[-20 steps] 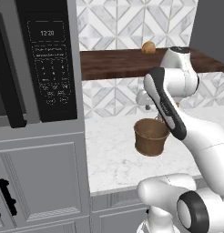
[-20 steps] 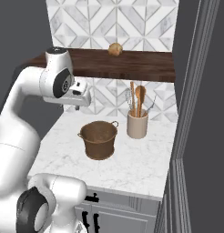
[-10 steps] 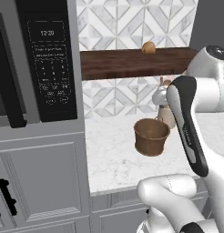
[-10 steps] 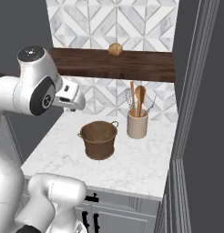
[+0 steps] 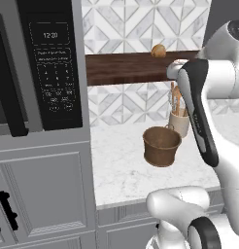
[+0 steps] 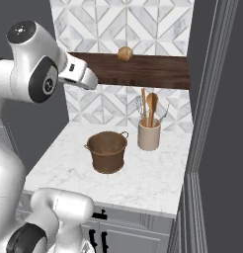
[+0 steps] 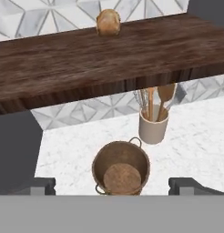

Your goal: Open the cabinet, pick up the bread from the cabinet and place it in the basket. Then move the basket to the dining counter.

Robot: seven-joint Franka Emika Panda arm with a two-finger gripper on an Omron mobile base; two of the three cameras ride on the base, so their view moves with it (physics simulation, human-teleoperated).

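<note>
Claw tips stand spread wide, pinching nothing, poised above the basket. Basket sits empty on the marble desk, with a cream crock of spoons at its 1 o'clock. Bread rests at 12 o'clock on the dark wooden shelf.

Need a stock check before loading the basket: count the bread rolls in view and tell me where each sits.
1. The bread sits on the dark wooden shelf, against the tiled wall, above the basket. None lies in the basket.
</note>
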